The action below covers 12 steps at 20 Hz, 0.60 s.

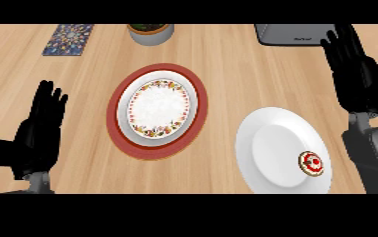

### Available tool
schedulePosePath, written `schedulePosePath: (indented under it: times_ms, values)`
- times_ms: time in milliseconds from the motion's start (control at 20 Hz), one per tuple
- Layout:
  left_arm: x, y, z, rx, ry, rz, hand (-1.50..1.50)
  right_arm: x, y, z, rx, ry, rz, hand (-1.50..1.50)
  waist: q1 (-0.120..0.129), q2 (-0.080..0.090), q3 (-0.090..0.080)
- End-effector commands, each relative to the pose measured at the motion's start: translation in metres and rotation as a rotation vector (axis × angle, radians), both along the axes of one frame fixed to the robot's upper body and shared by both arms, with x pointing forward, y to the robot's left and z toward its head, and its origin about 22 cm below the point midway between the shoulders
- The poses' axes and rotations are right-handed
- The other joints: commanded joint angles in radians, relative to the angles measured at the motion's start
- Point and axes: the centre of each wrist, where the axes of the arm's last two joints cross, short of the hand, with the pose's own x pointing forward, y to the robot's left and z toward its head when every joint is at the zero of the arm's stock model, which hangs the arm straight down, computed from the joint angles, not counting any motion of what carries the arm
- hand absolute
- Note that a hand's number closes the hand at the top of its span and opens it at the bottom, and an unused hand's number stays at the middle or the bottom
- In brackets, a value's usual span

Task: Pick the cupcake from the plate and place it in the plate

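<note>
From the head view, the cupcake (312,162) sits untouched on the white plate (269,131), both hands, left (38,131) and right (353,71), open with fingers straight, so grasping seems next, before carrying it to the patterned plate (159,106).

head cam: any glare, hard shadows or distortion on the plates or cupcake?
Head view: light is even, with no glare on the white plate or the floral plate; only soft shadows show beside the left hand; both round plates look stretched taller than wide; the cupcake reads clearly, as does the right hand at the right edge.
</note>
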Motion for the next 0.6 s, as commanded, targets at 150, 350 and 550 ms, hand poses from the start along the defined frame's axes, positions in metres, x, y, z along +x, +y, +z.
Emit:
schedulePosePath:
  times_ms: [150,350,550]
  values:
    - [0.007,0.011,-0.004,0.149,0.087,-0.098,0.0,-0.011,-0.01,-0.008,-0.06,0.029,0.522,1.5,-0.007,0.026,0.014]
    - [0.003,0.005,-0.013,0.156,0.139,-0.152,0.0,-0.012,-0.029,0.067,-0.741,-0.152,0.539,1.5,-0.025,0.011,-0.003]
    - [0.021,0.019,-0.003,0.191,0.188,-0.199,0.0,-0.056,-0.117,-0.069,-0.183,-0.111,0.472,-1.5,-0.017,0.033,0.016]
